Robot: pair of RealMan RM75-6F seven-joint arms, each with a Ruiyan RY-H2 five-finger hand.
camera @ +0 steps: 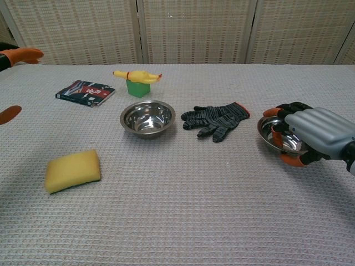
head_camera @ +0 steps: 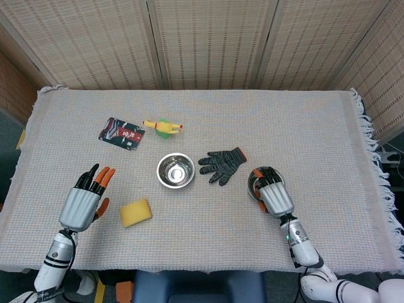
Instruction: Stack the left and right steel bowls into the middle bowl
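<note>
A steel bowl stands empty near the middle of the table. A second steel bowl stands to its right and is partly covered. My right hand lies over this bowl's near rim, with fingers curled inside and the thumb against the outer wall, so it grips the rim. The bowl still rests on the cloth. My left hand hovers open at the front left, well apart from both bowls. In the chest view only the left hand's orange fingertips show. No third bowl is in view.
A black glove lies between the two bowls. A yellow sponge sits front left, near my left hand. A rubber chicken on a green block and a dark packet lie behind the left bowl.
</note>
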